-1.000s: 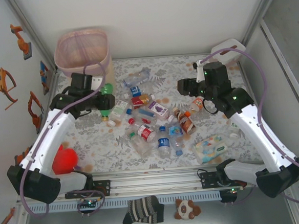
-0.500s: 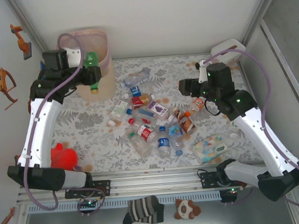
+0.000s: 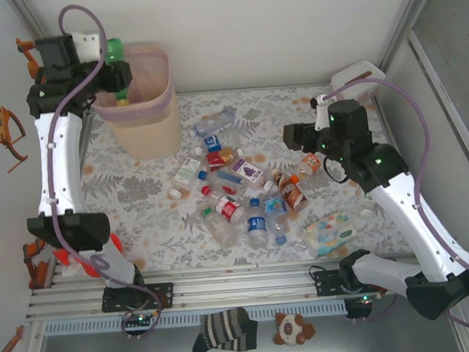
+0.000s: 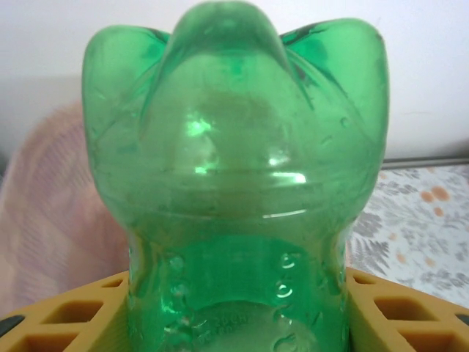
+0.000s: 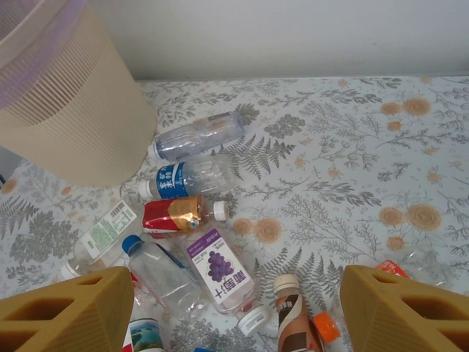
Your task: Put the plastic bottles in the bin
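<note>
bottle point(image 3: 115, 51) over bin point(image 3: 147, 127) rim, bottle pile point(image 3: 248, 172) to right

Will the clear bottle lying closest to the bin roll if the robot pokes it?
Probably: the bottle lies on its round side on a flat table, so a poke likely rolls it. It looks empty, so it's probably light and squashy.

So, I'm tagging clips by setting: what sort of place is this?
Probably a robot lab test cell, not a home: two arms bolted to a metal rail, plain white walls boxing in a cloth-covered table, and bottles strewn beside a bin.
</note>
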You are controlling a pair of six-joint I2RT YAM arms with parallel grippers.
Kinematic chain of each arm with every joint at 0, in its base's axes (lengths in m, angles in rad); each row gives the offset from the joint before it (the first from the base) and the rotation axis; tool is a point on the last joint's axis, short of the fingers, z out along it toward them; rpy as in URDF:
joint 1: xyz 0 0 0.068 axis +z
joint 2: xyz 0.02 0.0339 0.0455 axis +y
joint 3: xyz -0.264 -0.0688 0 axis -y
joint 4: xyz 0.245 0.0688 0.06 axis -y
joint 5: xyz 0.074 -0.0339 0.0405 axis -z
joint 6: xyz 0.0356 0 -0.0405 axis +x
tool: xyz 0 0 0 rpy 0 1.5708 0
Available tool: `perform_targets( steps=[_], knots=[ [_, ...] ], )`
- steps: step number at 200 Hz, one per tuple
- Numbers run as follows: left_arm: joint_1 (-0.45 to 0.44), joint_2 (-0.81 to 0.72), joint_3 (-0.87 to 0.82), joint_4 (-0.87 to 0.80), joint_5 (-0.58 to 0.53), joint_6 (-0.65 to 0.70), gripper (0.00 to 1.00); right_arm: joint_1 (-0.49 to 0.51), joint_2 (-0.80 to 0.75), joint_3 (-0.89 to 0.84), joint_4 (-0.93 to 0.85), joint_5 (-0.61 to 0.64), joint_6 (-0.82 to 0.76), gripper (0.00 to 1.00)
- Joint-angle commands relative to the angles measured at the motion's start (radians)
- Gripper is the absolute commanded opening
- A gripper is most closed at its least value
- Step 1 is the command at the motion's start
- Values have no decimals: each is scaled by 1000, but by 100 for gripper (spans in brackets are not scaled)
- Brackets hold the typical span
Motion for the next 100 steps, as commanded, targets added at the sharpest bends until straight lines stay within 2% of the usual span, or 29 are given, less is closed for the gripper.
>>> perform_targets(
  steps=[1,34,62,100],
  knots=[
    [8,115,191,-121,-71,92,55,-5,-24,-1,15,24,17,74],
    [21,305,424,-210,-182,170,55,-5,-30,7,9,37,16,73],
    [34,364,411,-171,-236,201,54,-6,-39,8,3,58,11,74],
    [50,426,368,-138,-240,189,53,-8,-29,19,-1,64,3,74]
  ],
)
